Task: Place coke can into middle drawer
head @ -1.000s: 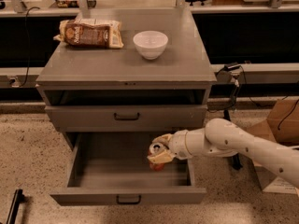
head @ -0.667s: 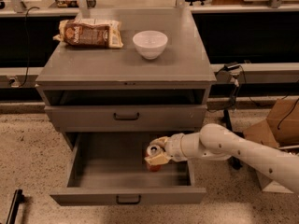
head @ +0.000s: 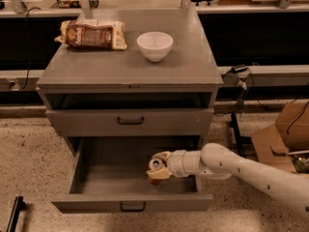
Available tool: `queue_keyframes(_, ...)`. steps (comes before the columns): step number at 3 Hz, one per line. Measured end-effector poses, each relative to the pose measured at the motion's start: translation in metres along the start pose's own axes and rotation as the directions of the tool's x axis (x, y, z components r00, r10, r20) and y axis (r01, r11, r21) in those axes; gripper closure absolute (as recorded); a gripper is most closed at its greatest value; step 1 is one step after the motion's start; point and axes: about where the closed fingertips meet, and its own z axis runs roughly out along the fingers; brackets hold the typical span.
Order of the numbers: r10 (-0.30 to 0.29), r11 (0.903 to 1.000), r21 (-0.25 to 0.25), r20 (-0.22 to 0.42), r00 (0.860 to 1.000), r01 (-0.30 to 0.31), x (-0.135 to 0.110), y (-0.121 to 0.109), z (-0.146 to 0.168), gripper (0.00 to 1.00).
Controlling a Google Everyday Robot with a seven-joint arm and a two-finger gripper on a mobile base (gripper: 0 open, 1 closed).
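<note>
The coke can (head: 155, 174) is small and red with a silver top, tilted inside the open middle drawer (head: 111, 178), low over its floor at the right of centre. My gripper (head: 158, 167) reaches in from the right on a white arm and is opening around the can. The drawer is pulled out at the bottom of the grey cabinet, with a small dark handle (head: 132, 207) on its front. Whether the can touches the drawer floor I cannot tell.
A closed drawer front with a handle (head: 130, 121) sits above the open drawer. On the cabinet top are a white bowl (head: 154, 45) and a brown snack bag (head: 91, 35). A cardboard box (head: 285, 129) and cables stand to the right on the speckled floor.
My gripper has moved down with the can, deeper into the drawer.
</note>
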Motion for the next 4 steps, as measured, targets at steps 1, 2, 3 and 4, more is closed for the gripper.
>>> queue_keyframes(1, -0.012, 0.9999, 0.008, 0.016, 1.000, 0.012, 0.013, 0.004, 0.010, 0.36)
queue_keyframes(2, -0.001, 1.0000, -0.002, 0.039, 0.999, 0.001, 0.023, 0.008, 0.019, 0.13)
queue_keyframes(3, 0.000, 1.0000, -0.005, 0.039, 0.999, 0.001, 0.023, 0.009, 0.021, 0.00)
queue_keyframes(4, -0.015, 0.9999, 0.009, 0.054, 0.998, 0.014, 0.012, 0.007, -0.006, 0.00)
